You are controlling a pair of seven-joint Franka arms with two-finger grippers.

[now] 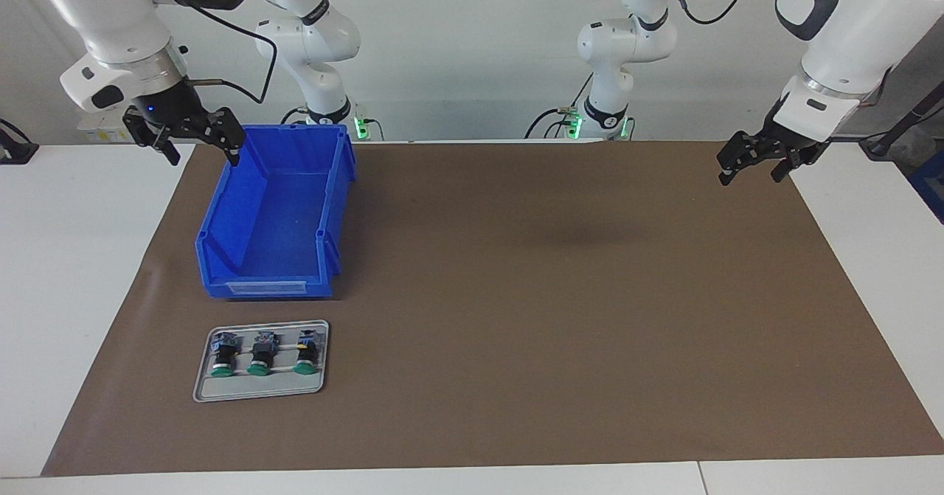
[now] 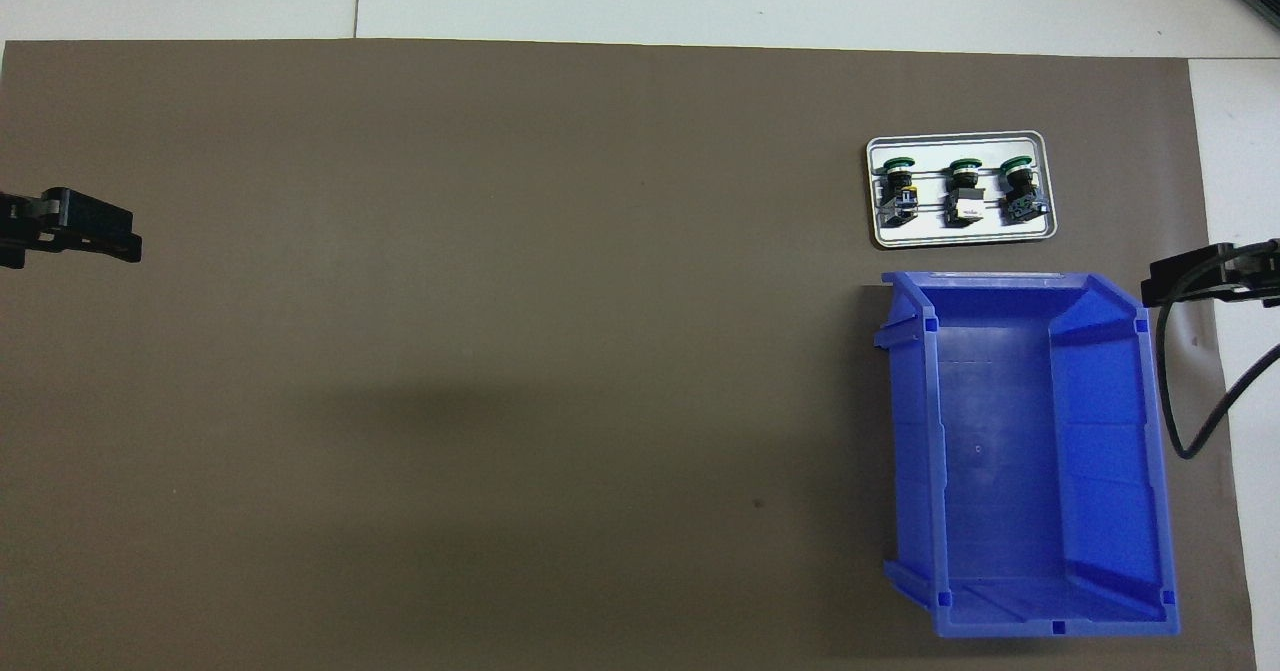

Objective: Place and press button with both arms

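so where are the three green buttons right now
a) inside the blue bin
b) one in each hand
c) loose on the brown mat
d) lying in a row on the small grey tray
d: the three green buttons lie side by side on the small grey tray, which sits just farther from the robots than the blue bin.

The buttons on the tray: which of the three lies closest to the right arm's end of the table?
The end button of the row on the tray. The middle button and the third button lie toward the left arm's end.
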